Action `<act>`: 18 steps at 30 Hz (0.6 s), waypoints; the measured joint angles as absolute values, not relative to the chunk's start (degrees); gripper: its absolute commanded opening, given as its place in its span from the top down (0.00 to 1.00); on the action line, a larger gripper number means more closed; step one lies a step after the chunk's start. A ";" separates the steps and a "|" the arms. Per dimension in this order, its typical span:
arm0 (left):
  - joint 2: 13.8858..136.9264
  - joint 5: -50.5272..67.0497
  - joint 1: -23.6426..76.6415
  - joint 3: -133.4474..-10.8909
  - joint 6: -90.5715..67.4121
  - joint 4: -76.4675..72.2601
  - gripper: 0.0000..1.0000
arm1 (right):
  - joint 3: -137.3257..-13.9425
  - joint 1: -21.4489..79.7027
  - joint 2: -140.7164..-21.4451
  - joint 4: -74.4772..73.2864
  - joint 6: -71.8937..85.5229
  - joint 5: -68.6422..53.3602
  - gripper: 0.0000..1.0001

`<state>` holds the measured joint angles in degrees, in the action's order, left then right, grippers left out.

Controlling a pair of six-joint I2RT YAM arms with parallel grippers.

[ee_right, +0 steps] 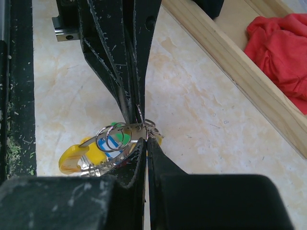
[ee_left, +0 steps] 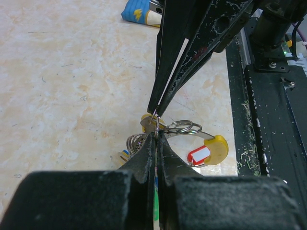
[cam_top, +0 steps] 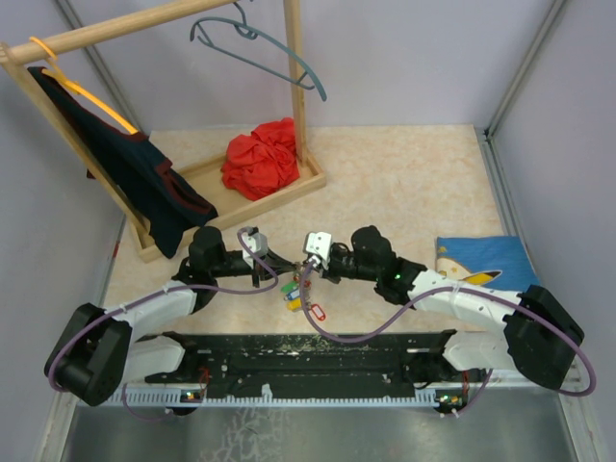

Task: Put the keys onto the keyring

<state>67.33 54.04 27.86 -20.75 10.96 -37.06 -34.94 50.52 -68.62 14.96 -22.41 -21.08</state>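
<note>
Both grippers meet tip to tip above the table's middle. My left gripper (cam_top: 281,272) (ee_left: 157,136) is shut on a thin split ring of the keys (ee_left: 184,127); a green tag shows between its fingers. My right gripper (cam_top: 300,273) (ee_right: 146,139) is shut at the end of the keyring's (ee_left: 216,148) (ee_right: 72,158) flat grey band, whose yellow section hangs to one side. Several small rings (ee_right: 112,136) sit on that band, with blue and green tags behind them. The bunch of keys (cam_top: 291,294) dangles under the tips, and a red tag (cam_top: 316,313) (ee_left: 198,155) hangs lowest.
A wooden rack with a tray base (cam_top: 289,192) stands at the back, holding a red cloth (cam_top: 262,159) (ee_right: 283,38). A dark garment (cam_top: 144,183) and a grey hanger (cam_top: 260,48) hang from its rail. A blue and yellow cloth (cam_top: 481,260) lies right. The black base rail (cam_top: 308,351) runs along the near edge.
</note>
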 measured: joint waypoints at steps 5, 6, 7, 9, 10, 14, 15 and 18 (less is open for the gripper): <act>67.33 53.69 27.86 -20.75 11.00 -37.06 0.99 | -34.94 50.52 -68.40 14.72 -22.41 -20.99 1.00; 67.33 53.67 27.86 -20.75 11.03 -37.06 0.99 | -34.94 50.52 -68.23 14.52 -22.41 -21.02 1.00; 67.33 53.67 27.86 -20.75 11.05 -37.06 0.99 | -34.94 50.52 -68.01 14.37 -22.44 -21.02 1.00; 67.33 53.65 27.86 -20.75 11.18 -37.06 0.99 | -34.94 50.52 -67.61 13.91 -22.50 -21.08 1.00; 67.33 53.65 27.86 -20.75 11.22 -37.06 0.99 | -34.94 50.54 -67.55 13.82 -22.52 -21.08 1.00; 67.33 53.67 27.86 -20.75 11.40 -37.06 0.99 | -34.94 50.54 -67.55 13.45 -22.52 -21.12 1.00; 67.33 53.69 27.86 -20.75 11.42 -37.06 0.99 | -34.94 50.54 -67.55 13.41 -22.52 -21.19 1.00; 67.33 53.89 27.86 -20.75 11.42 -37.06 0.99 | -34.94 50.52 -67.55 13.15 -22.52 -21.45 1.00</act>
